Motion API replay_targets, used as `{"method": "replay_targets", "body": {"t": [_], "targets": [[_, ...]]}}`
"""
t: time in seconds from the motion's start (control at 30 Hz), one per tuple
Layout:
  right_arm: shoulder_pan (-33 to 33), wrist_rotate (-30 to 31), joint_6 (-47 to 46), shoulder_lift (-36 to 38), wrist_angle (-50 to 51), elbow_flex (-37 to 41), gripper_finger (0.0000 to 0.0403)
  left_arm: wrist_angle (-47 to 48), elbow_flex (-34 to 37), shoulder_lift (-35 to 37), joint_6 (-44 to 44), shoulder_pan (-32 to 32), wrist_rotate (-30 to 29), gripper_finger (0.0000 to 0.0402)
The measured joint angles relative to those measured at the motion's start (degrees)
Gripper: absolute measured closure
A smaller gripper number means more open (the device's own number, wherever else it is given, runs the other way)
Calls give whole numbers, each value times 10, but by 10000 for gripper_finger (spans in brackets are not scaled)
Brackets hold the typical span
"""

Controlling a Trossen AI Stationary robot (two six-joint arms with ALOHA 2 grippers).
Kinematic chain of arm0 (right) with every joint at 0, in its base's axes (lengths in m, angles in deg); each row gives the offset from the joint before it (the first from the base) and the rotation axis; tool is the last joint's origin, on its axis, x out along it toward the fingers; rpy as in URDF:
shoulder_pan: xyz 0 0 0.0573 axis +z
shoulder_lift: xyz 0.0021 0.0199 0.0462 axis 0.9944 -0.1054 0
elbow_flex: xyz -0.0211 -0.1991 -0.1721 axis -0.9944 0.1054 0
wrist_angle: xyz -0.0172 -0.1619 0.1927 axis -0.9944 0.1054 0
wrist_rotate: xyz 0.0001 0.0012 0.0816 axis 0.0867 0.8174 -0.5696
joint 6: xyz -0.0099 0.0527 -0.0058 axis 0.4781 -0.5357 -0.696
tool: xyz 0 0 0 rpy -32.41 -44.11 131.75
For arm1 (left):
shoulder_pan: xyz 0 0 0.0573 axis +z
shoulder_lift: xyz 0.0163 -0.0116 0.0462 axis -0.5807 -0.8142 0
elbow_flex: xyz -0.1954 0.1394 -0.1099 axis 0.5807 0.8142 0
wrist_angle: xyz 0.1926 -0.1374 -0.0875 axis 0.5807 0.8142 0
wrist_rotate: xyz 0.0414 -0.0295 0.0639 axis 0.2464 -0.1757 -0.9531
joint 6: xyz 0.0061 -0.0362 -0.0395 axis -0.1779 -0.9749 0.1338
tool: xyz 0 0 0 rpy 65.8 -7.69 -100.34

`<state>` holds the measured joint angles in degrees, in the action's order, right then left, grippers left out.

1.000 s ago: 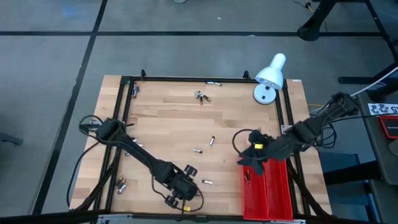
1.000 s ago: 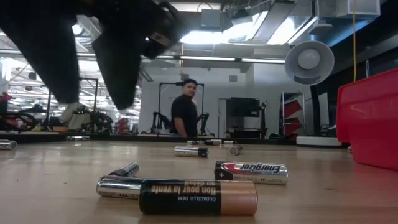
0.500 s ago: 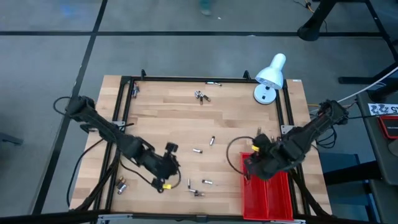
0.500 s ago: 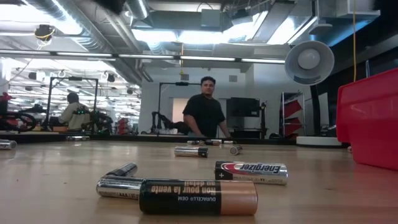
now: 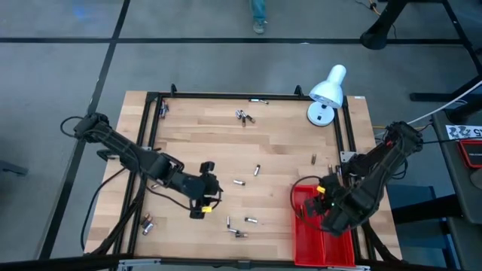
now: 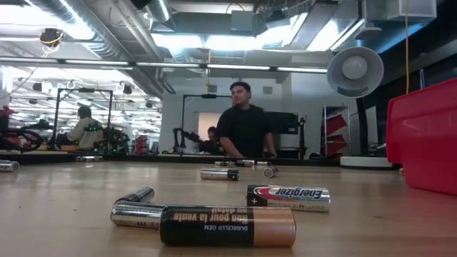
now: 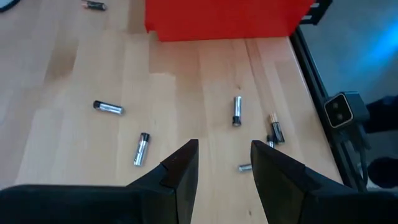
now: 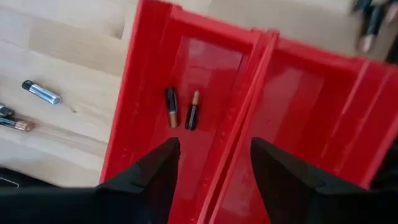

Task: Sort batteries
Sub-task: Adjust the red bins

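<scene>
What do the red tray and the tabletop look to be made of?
Tray: likely moulded plastic, a glossy, uniform red with smooth rounded ridges that catch soft highlights. Tabletop: apparently wood, pale butcher-block strips with visible grain and a matte finish.

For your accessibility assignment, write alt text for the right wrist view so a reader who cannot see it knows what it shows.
The right gripper, fingers apart and empty, hangs over a red tray split by a ridge into two compartments. One compartment holds two batteries lying side by side; the other looks empty. More batteries lie on the wooden table beside the tray.
</scene>
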<state>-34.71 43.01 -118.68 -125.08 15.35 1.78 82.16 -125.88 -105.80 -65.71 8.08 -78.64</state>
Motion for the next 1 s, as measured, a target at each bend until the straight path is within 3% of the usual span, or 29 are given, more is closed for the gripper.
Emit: {"method": "replay_targets", "body": {"t": [0.3, 0.8, 1.0], "targets": [[12, -34, -34, -6, -77, 61, 204, 3, 0, 0, 30, 10, 8, 265], [11, -65, -33, -74, -103, 66, 204, 4, 0, 0, 28, 13, 9, 265], [11, -66, -33, -86, -182, 106, 238, 3, 0, 0, 28, 13, 9, 265]]}}
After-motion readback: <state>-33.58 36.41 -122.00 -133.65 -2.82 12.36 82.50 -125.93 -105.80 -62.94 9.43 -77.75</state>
